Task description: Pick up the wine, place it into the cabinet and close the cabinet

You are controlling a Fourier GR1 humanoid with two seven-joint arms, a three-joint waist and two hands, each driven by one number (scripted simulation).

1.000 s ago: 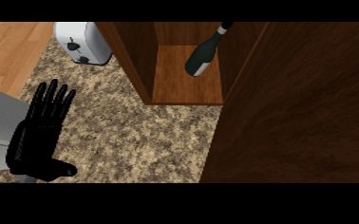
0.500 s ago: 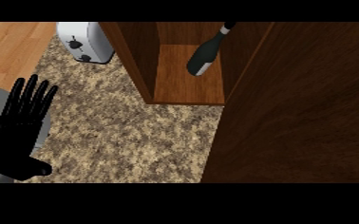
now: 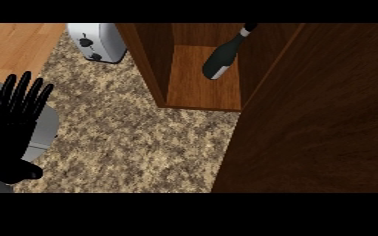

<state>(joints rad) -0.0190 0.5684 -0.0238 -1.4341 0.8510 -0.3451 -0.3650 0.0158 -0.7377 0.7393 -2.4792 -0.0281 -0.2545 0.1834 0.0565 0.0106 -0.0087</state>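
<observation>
One cabinet (image 3: 203, 87) on the speckled counter (image 3: 140, 140), its door (image 3: 310, 115) standing open at right.
You see the left hand (image 3: 18, 125) at the left edge, fingers straight and spread, holding nothing; toaster (image 3: 98, 41) top left; wine bottle (image 3: 221, 60) inside the cabinet, neck toward the back.

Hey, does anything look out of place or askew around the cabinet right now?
The wine bottle inside the cabinet looks tilted, its neck leaning toward the back right wall, though the steep view may exaggerate that. The cabinet door stands open. Nothing spilled or damaged shows.
</observation>
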